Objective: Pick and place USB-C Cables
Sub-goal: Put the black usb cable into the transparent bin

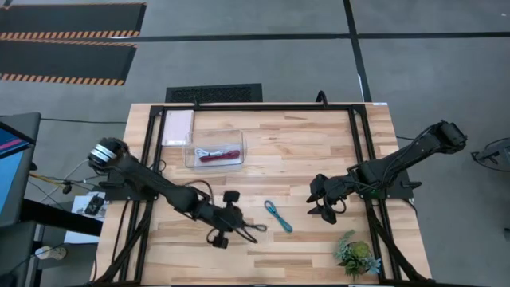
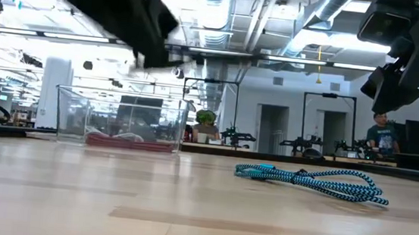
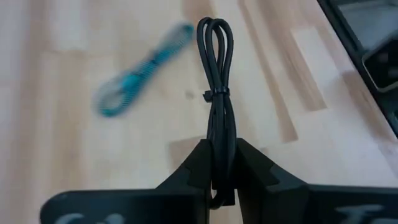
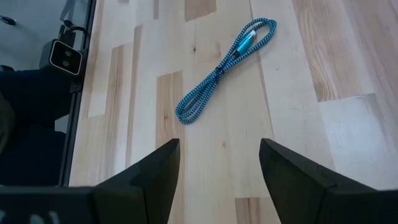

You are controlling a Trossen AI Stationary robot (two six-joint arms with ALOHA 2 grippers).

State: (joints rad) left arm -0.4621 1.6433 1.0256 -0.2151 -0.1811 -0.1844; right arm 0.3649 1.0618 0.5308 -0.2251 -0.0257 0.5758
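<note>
viewing from the high view: the left tool point(image 1: 225, 227) sits over the near-centre counter point(image 1: 319, 151), clenched on the black cable point(image 1: 249, 229). the teal cable point(image 1: 278, 215) lies loose between the two arms. the clear bin point(image 1: 190, 155) at far left holds the white cable point(image 1: 209, 151) and the maroon cable point(image 1: 219, 158). the right tool point(image 1: 323, 209) waits right of the teal one.

low view: the teal cable point(image 2: 310, 180) lies flat on the counter; the bin point(image 2: 65, 112) stands well behind.

left wrist view: the black cable point(image 3: 217, 99) is pinched near one end only, its loop hanging free. judged risk: it could slip or swing and catch the bin wall on the way.

right wrist view: the right tool point(image 4: 219, 163) is released, empty, with the teal cable point(image 4: 221, 65) ahead.
</note>
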